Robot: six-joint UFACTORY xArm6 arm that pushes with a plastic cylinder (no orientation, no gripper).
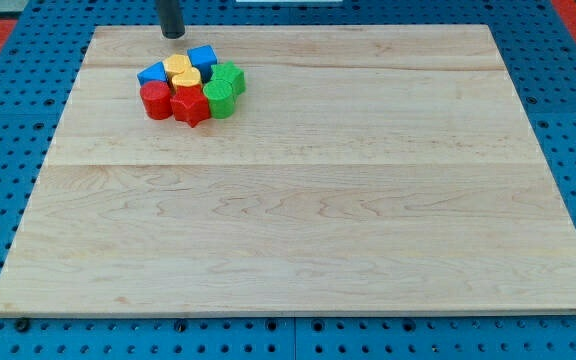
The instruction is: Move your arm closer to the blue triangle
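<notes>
The blue triangle (152,74) lies at the left edge of a tight cluster of blocks near the board's top left. My tip (173,35) is at the view's top, above and slightly right of the blue triangle, a short gap from the cluster. A blue cube (203,57) sits at the cluster's top right, just below and right of my tip. A yellow heart (180,68) lies between the two blue blocks.
The cluster also holds a red cylinder (155,100), a red star (191,106), a yellow block (188,88), and two green blocks (229,77) (220,98). The wooden board (308,210) lies on a blue pegboard table.
</notes>
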